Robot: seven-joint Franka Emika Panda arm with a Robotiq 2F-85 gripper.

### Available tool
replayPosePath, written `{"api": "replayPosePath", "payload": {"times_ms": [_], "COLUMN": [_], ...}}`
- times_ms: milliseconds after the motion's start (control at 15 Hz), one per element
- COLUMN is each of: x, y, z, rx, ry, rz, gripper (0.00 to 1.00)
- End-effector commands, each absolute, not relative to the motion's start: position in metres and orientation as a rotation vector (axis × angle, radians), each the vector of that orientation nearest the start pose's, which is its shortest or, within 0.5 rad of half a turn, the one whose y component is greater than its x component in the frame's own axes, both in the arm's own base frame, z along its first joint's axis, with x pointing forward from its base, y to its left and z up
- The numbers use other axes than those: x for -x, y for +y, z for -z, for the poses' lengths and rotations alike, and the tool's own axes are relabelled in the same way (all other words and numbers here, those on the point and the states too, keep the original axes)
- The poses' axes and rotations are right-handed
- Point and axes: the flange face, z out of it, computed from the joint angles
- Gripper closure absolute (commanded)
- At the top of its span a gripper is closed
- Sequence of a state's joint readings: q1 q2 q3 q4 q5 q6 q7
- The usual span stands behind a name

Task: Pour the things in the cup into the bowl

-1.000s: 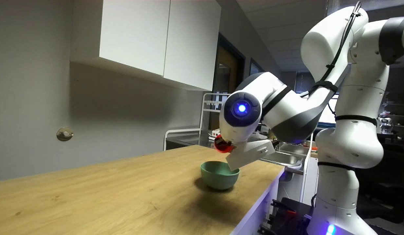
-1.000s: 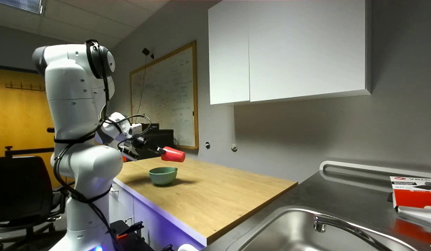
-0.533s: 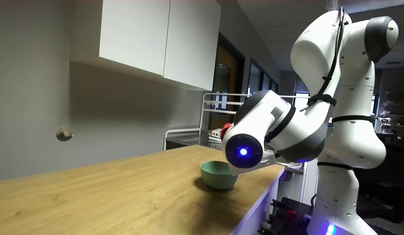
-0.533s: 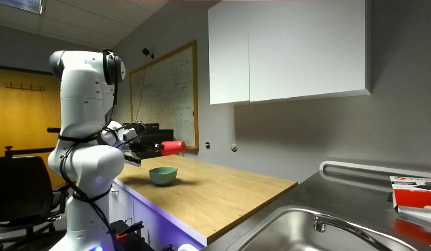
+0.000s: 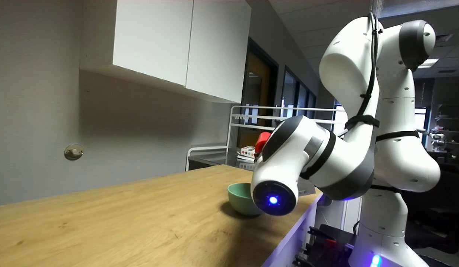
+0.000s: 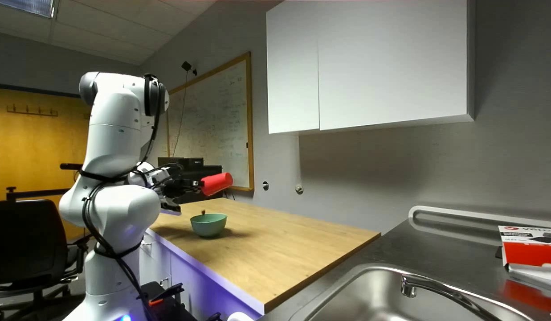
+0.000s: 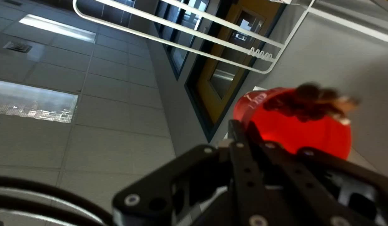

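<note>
Claw (image 7: 244, 127) pinches the rim of the red cup (image 6: 218, 182), tilted base-up above the green bowl (image 6: 208, 228) on the tabletop (image 6: 266, 249), brown bits (image 7: 308, 98) spilling out, too blurred to identify.

in the wrist view a ceiling light (image 7: 57, 28) shines brightly at ten o'clock, brown pieces (image 7: 306, 105) blur at three; in an exterior view soft shadows (image 6: 237, 233) flank the bowl (image 6: 208, 226) at four and eight.

White cupboards (image 6: 391, 62) hang on a grey wall (image 6: 511, 174) near a framed whiteboard (image 6: 210, 125); a ceiling light (image 7: 57, 28) glows.
</note>
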State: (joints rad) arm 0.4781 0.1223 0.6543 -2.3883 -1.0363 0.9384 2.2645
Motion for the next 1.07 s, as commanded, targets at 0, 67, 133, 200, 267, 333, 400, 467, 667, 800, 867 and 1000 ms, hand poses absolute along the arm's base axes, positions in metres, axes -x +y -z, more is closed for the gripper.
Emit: {"api": "replayPosePath", "payload": {"times_ms": [0, 67, 133, 200, 267, 333, 400, 467, 667, 800, 867, 1000], "x": [-0.264, -0.264, -0.264, -0.264, -0.264, -0.264, -0.264, -0.265, -0.266, -0.266, -0.267, -0.268], "y": [0.286, 0.287, 0.289, 0.29, 0.291, 0.293, 0.294, 0.295, 0.298, 0.299, 0.3, 0.301], "z": [-0.328, -0.326, -0.325, -0.324, -0.324, -0.323, -0.323, -0.322, -0.319, -0.318, -0.317, -0.316], "rx": [-1.335, -1.325, -1.315, -1.305, -1.297, -1.287, -1.28, -1.273, -1.257, -1.249, -1.245, -1.242], "ry": [-0.643, -0.641, -0.638, -0.635, -0.633, -0.63, -0.628, -0.624, -0.61, -0.604, -0.601, -0.595], "rz": [-1.311, -1.314, -1.316, -1.317, -1.319, -1.322, -1.323, -1.321, -1.317, -1.312, -1.308, -1.302], "gripper": [0.99, 0.99, 0.99, 0.99, 0.99, 0.99, 0.99, 0.99, 0.99, 0.99, 0.99, 0.99]}}
